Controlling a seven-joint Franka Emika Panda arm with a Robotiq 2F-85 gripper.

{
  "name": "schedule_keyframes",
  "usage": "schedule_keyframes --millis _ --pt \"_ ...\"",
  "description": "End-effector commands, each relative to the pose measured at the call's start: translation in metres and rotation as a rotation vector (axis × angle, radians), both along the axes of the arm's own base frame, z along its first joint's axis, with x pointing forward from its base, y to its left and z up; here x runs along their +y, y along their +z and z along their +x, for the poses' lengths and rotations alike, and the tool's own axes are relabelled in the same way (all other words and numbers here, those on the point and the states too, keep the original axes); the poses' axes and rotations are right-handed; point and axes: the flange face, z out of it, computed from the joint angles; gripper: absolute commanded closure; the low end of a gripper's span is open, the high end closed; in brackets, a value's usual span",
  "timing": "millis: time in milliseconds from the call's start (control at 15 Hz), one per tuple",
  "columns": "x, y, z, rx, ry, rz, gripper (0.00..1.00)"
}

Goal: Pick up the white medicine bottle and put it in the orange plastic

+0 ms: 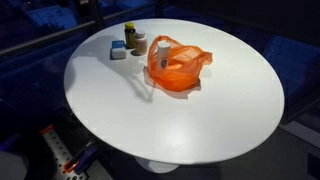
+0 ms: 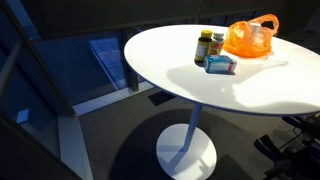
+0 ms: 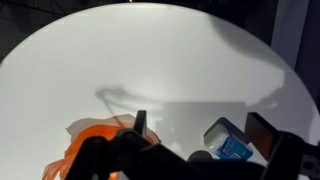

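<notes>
Yellow-capped bottle [image 1: 130,34], blue box [image 1: 118,51] on white table [image 1: 220,110]

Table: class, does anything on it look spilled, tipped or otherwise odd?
Nothing stands out. In an exterior view the bottles stand upright beside the small box, and the orange bag sits crumpled near them on the white table, with nothing spilled.

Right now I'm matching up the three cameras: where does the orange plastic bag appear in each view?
Exterior view: the orange plastic bag sits near the middle of the white table, right of the bottles.
Exterior view: the bag is at top right, just past the bottles.
Wrist view: the bag is at bottom left, partly hidden.
Shared landmark: the blue-and-white box, seen in all three.
</notes>
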Motion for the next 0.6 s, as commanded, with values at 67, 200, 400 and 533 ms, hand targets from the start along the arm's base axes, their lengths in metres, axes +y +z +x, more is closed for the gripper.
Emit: schedule_keyframes --millis 67,200,400,533 --pt "0.0 0.0005 0.0001 0.001 0.0 0.0 0.0" --pt "0.0 0.0005 0.0001 0.001 0.0 0.0 0.0" --pt "0.0 0.0005 0.0001 0.001 0.0 0.0 0.0" --pt "0.0026 0.0007 0.0068 0.006 -0.002 -0.006 0.0"
